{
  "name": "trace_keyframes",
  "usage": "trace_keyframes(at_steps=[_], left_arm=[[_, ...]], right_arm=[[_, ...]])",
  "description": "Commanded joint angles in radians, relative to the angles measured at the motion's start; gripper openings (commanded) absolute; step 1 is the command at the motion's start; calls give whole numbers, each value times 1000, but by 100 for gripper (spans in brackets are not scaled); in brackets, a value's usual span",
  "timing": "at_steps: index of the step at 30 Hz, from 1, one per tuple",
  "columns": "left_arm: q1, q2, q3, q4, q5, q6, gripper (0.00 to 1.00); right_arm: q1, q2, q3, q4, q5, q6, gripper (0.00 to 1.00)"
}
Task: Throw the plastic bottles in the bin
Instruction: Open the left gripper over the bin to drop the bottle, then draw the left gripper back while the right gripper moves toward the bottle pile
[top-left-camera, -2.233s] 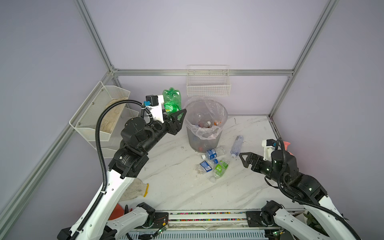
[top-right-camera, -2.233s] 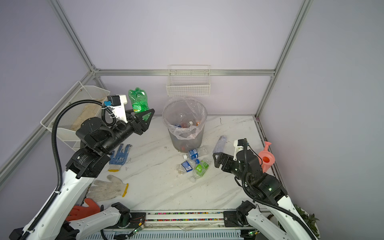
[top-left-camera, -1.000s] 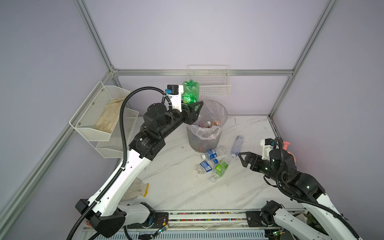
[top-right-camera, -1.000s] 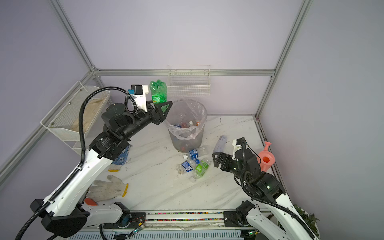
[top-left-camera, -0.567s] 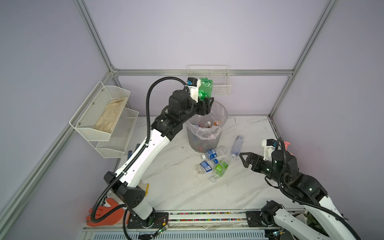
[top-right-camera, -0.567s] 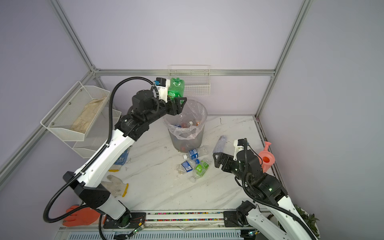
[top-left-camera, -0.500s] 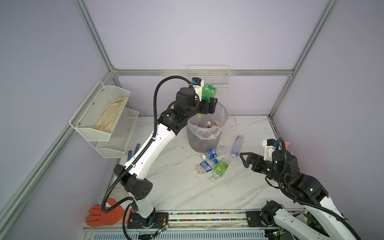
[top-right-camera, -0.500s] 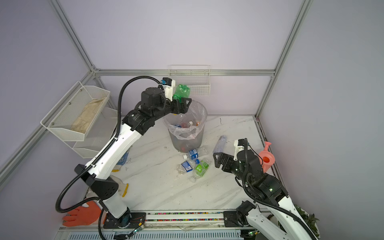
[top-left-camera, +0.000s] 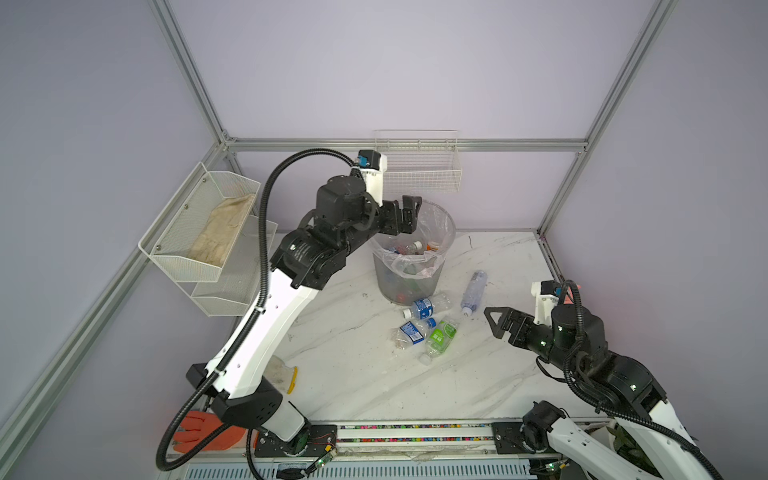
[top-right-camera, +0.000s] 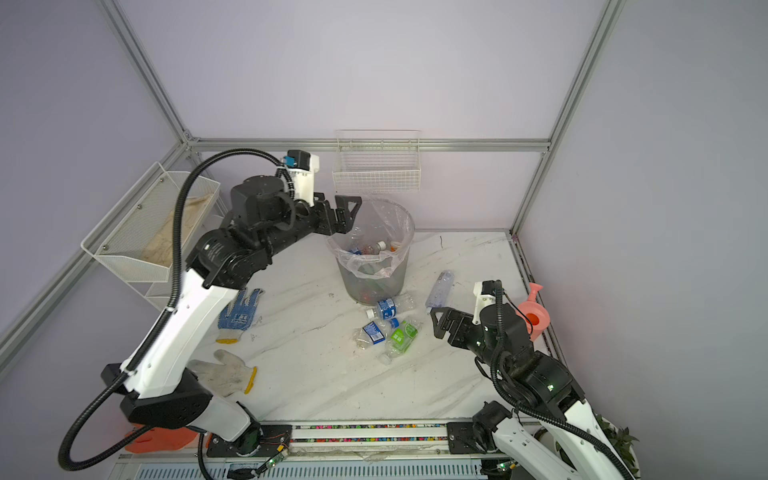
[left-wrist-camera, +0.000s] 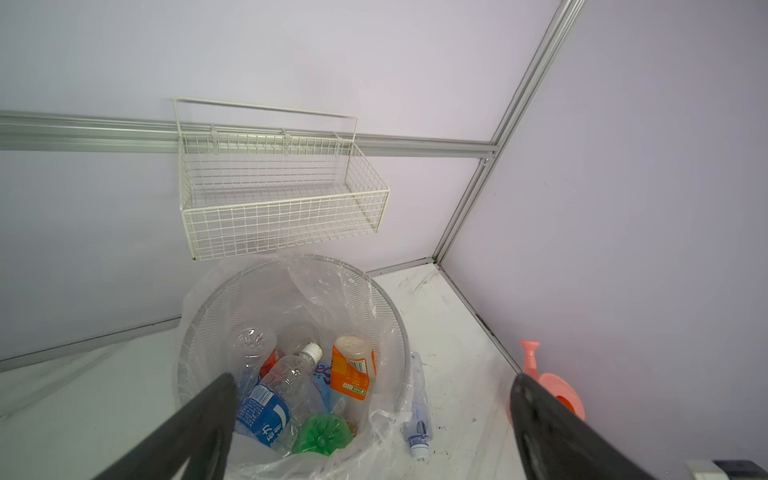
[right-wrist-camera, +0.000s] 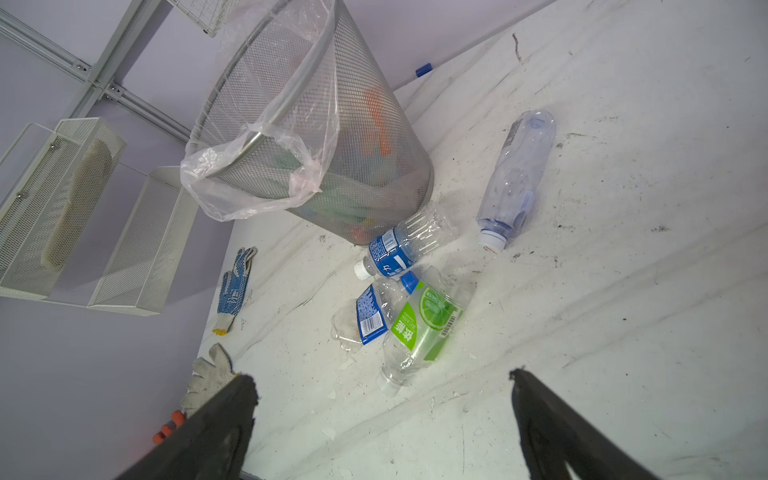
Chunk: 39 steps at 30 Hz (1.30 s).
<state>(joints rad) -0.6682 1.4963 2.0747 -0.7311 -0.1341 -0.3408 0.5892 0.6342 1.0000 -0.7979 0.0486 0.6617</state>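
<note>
Bottle (right-wrist-camera: 419, 328) wears green lime-printed label with barcode.

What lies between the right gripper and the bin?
Four bottles on the table: a clear bottle, two blue-labelled bottles and a green-labelled bottle, visible in both top views and the right wrist view.

White marbled worktop (top-left-camera: 353, 386), soiled.
Standing on it: bin (top-left-camera: 409, 282). Lying near the bin: four plastic bottles (top-left-camera: 423, 308). Toward the left: blue-dotted glove (top-right-camera: 239, 311), white glove (top-right-camera: 226, 372).
</note>
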Motion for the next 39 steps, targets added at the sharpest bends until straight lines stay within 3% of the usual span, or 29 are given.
trace_keyframes(at_steps=[1, 9, 21, 39], left_arm=[[-8, -73, -159, 58, 7, -10, 100], [-12, -352, -514, 131, -18, -35, 100], [-12, -628, -885, 108, -73, -62, 100], [-12, -980, -1181, -103, -134, -134, 100]], right_arm=[[0, 0, -6, -15, 20, 18, 97], [0, 21, -18, -5, 37, 35, 97], [0, 102, -18, 53, 14, 73, 97], [0, 248, -134, 204, -20, 215, 97]])
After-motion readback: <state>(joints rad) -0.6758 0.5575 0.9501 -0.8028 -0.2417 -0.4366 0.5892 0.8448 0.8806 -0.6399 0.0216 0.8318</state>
